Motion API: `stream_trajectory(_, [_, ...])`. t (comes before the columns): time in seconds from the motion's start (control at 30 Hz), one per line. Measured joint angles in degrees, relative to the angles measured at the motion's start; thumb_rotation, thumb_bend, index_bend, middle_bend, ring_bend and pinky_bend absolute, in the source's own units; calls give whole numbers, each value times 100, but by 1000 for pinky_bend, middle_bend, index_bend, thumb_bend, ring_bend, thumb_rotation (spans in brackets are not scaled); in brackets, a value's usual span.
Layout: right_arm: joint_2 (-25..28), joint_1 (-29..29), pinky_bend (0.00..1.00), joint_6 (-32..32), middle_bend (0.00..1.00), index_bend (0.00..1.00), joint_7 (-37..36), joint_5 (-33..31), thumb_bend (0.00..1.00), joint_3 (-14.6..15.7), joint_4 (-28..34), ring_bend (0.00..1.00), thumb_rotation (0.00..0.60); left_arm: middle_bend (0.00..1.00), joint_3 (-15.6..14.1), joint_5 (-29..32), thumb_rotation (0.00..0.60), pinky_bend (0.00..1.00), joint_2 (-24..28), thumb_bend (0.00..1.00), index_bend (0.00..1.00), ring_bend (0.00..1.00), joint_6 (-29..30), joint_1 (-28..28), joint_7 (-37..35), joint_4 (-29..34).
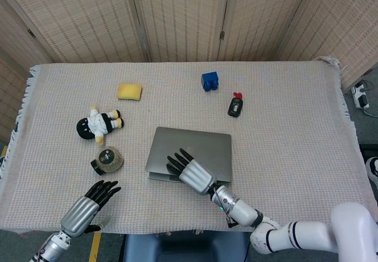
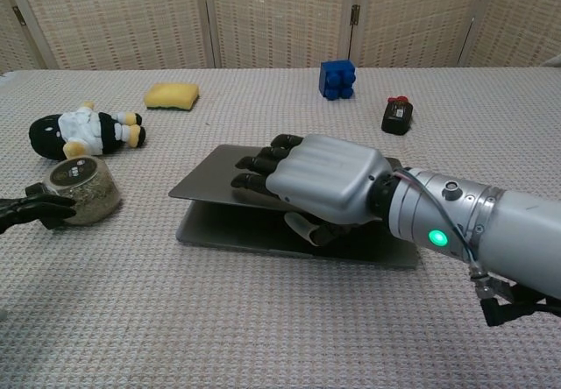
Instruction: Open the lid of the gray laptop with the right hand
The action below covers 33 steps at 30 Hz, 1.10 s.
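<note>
Two hands in play. Right hand (image 2: 323,179) grips gray laptop (image 2: 298,236) lid (image 1: 198,146): fingers (image 2: 263,163) flat on top, thumb under front edge, lid raised slightly. Left hand (image 1: 88,204) empty, fingers spread, beside jar (image 2: 81,189) on table (image 1: 283,144).

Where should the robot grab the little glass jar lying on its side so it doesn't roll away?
Probably around the round glass middle of the jar, from above, fingers on its two curved sides. It lies tipped over with its black cap pointing to the robot's left. The left hand is nearest.
</note>
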<state>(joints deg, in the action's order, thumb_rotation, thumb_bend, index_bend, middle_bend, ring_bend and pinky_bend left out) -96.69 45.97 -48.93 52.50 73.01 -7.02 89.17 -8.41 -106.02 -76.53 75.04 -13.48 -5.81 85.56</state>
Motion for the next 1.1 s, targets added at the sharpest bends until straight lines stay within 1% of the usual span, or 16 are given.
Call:
stream_trajectory(0.23, [-5, 131, 0, -135, 0, 0, 233, -221, 713, -14, 54, 0, 525, 3, 161, 73, 600, 0, -249, 511, 17, 0, -649, -517, 132, 98])
stream_trajectory(0.37, [-14, 189, 0, -198, 0, 0, 274, -303, 713, 7, 56, 0, 526, 0, 304, 304, 600, 0, -414, 555, 15, 0, -1077, -799, 238, 134])
stream_trajectory(0.67, [-69, 307, 0, -295, 0, 0, 296, -356, 713, 71, -23, 0, 526, 0, 548, 841, 600, 0, -766, 643, 4, 0, -1788, -1278, 426, 97])
stream_trajectory(0.9, [-90, 381, 0, -354, 0, 0, 264, -407, 713, 96, -64, 0, 527, 0, 722, 1237, 600, 0, -1018, 657, 0, 0, -2211, -1589, 730, 34])
stream_trajectory(1.1, [-136, 432, 0, -400, 0, 0, 275, -444, 713, 128, -112, 0, 528, 0, 917, 1626, 600, 0, -1268, 657, 0, 0, -2436, -1800, 1065, -141])
